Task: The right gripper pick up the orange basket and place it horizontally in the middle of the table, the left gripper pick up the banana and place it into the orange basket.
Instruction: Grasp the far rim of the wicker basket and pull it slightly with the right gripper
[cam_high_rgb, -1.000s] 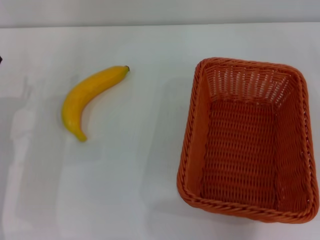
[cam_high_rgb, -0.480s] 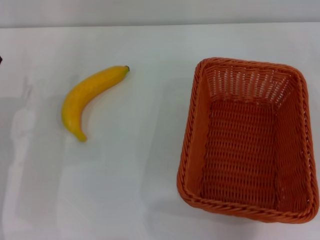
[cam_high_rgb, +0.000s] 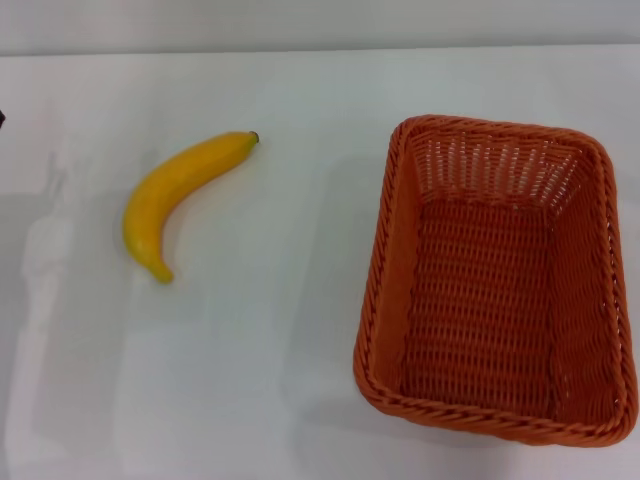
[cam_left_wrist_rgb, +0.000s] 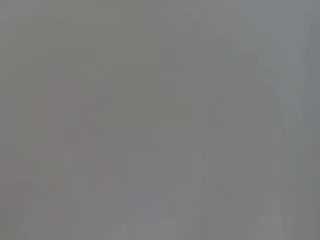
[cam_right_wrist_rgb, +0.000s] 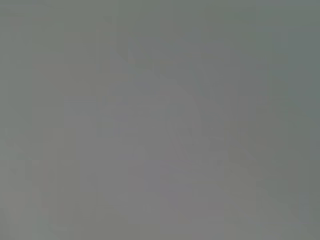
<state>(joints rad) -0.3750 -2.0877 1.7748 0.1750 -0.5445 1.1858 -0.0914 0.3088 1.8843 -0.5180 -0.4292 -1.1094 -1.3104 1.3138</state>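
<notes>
The orange basket stands upright on the white table at the right, its long side running from far to near, with nothing inside it. The yellow banana lies flat on the table at the left, its dark stem tip pointing to the far right. A wide strip of bare table separates the two. Neither gripper shows in the head view. Both wrist views hold only a flat grey field with no fingers and no objects.
The table's far edge meets a grey wall at the back. A small dark object shows at the left edge of the head view. The basket's near right corner reaches close to the picture's edge.
</notes>
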